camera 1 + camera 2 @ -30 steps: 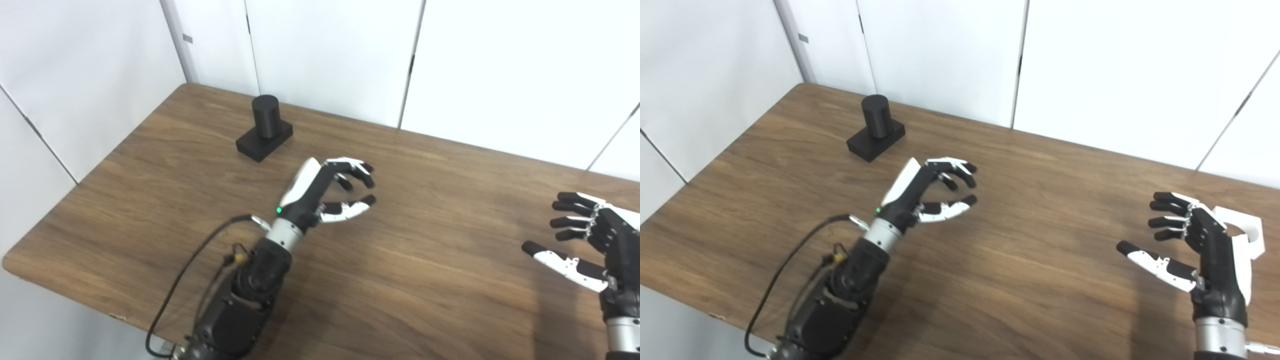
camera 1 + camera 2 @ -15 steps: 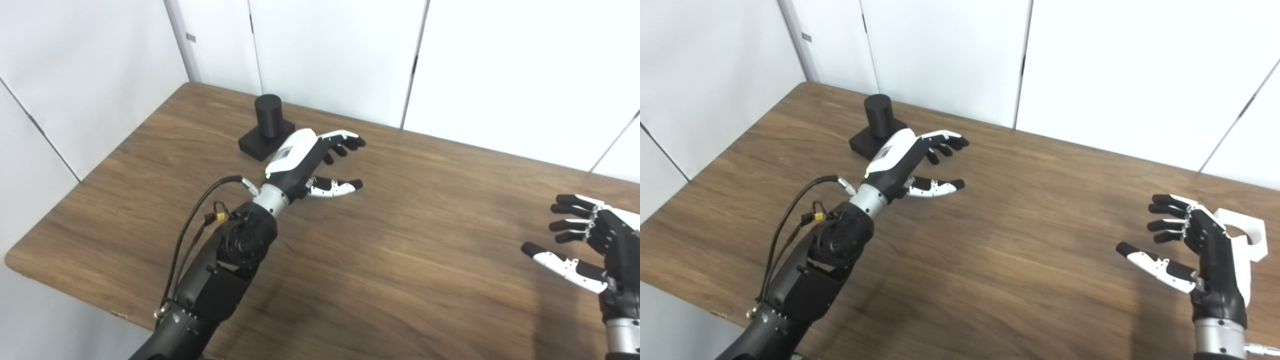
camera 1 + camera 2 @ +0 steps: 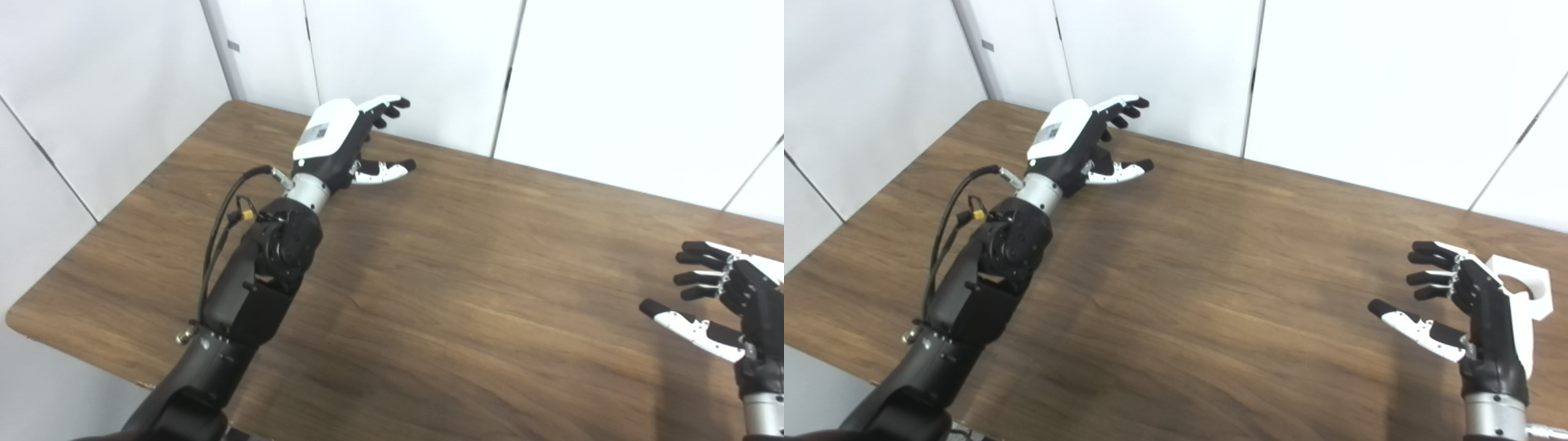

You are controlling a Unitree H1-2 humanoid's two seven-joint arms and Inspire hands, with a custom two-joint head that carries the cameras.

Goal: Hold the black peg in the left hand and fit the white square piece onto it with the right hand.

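Nearest us, our right hand [image 3: 1479, 309] hovers with fingers [image 3: 1427, 264] spread wide and empty over the grained wooden worktop [image 3: 1213, 275]; the white square piece [image 3: 1528, 288], round-holed, lies just behind it. Far back, our left hand [image 3: 334, 144] is open, hiding the black peg.

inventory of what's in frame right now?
table: 1, brown wood grain, fills most of both views
white square piece: 1, white with a round hole, near right edge of the table just behind the right hand, seen in the right eye view only
wall panels: white, behind and left of the table
black peg: not visible now; the left hand covers the far left part of the table
left hand: 1, black and white, reaching to the far left of the table, fingers apart, nothing seen in it
right hand: 1, black and white, near right, open, empty
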